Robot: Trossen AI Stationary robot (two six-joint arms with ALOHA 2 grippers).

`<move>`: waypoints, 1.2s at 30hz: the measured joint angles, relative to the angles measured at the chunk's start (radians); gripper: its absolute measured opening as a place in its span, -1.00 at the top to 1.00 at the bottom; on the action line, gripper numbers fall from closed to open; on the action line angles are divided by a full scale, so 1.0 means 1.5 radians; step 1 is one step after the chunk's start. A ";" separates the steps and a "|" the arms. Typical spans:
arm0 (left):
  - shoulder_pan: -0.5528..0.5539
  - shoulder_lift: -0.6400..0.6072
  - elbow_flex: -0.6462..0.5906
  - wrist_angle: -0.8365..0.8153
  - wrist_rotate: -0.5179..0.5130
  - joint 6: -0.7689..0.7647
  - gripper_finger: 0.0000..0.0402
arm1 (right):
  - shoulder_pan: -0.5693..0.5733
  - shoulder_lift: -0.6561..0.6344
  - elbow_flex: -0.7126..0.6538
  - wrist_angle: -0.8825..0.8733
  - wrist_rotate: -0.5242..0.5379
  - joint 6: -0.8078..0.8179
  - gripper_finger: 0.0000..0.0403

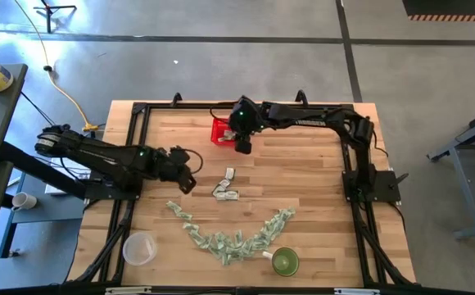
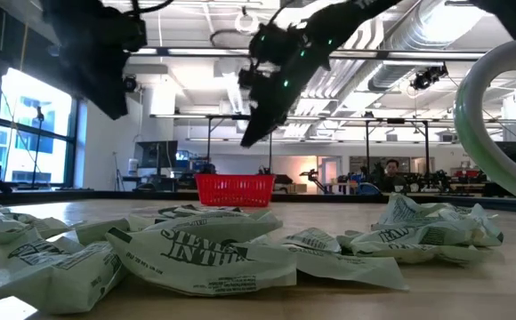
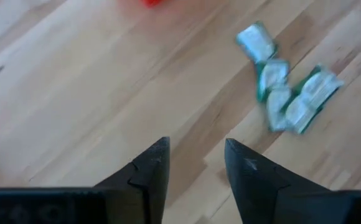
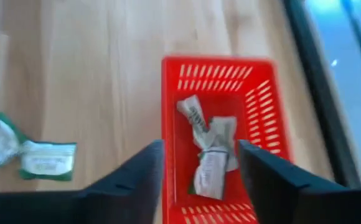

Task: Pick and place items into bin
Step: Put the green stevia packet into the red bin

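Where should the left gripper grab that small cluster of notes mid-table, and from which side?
Judging by the pictures, come straight down with the open left gripper on the outermost piece of the cluster, closing across its narrow width. The pieces lie flat and bunched on the table, so a side approach would likely push them.

The red basket is partly covered from above by the right gripper. In the left wrist view only its red corner shows beyond the left gripper, cut off and blurred.
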 joint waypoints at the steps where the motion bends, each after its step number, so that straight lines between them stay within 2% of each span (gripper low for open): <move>1: 0.023 0.001 0.000 0.019 0.017 0.019 0.00 | 0.003 -0.019 0.000 -0.010 0.000 -0.003 -0.11; 5: 0.138 0.043 0.000 0.119 0.084 0.030 -0.13 | 0.022 -0.101 -0.010 -0.054 0.055 -0.020 -0.37; 10: 0.230 0.154 0.003 0.257 0.175 0.021 -0.31 | 0.016 -0.212 -0.095 -0.108 0.111 0.015 -0.47; 16: 0.215 0.306 0.063 0.245 0.251 -0.037 -0.34 | 0.015 -0.367 -0.288 -0.108 0.169 0.110 -0.48; 23: 0.172 0.408 0.158 0.225 0.249 -0.045 -0.25 | 0.018 -0.490 -0.453 -0.055 0.206 0.235 -0.48; 29: 0.171 0.464 0.206 0.239 0.197 -0.031 -0.24 | 0.022 -0.513 -0.511 -0.037 0.203 0.276 -0.48; 36: 0.170 0.509 0.215 0.248 0.218 -0.008 -0.24 | 0.036 -0.510 -0.514 -0.020 0.207 0.281 -0.48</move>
